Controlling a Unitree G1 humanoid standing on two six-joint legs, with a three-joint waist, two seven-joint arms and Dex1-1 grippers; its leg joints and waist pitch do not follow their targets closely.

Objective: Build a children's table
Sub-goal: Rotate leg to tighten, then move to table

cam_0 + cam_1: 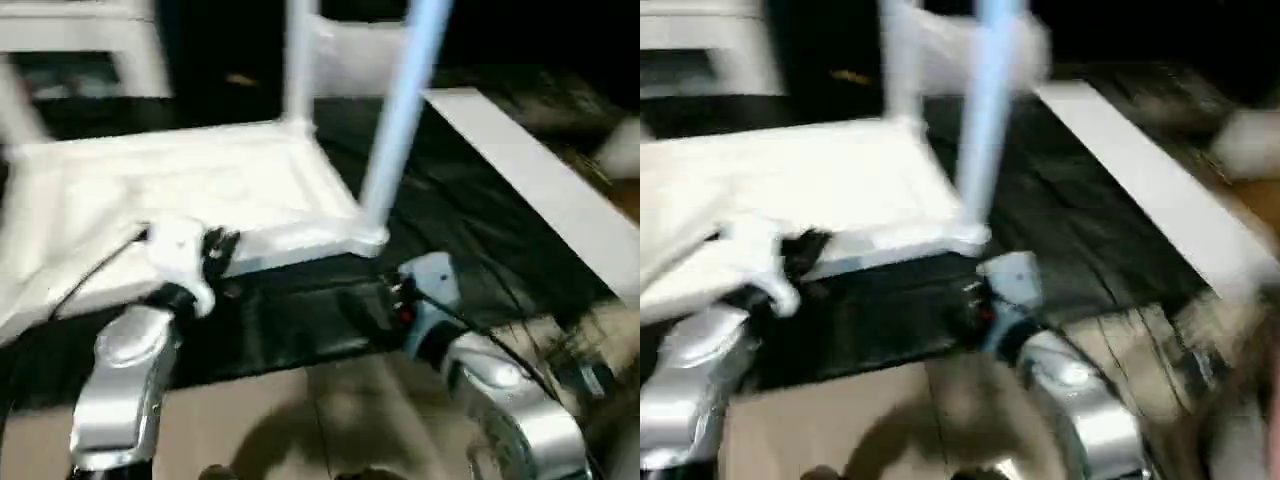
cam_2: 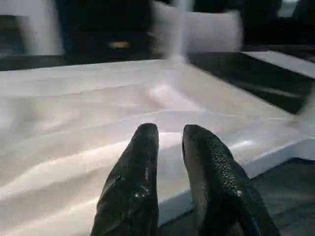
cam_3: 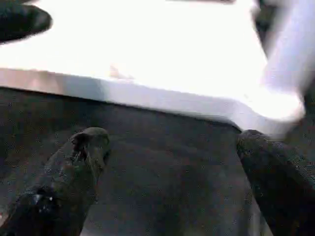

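Silver forearms frame the work. Left gripper (image 2: 170,142) hovers narrowly parted at the upturned table top (image 1: 200,190); right gripper (image 3: 172,162) gapes wide, empty, before the near corner leg (image 1: 400,120). A careless sweep could knock that leg askew (seating unclear). Wrist views reveal finger spacing; head views show both standing legs.

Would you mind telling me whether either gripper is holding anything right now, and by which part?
Nothing is held. The left gripper hovers over the table top's near edge with a small empty gap between its jaws; the right gripper stands wide open before the corner.
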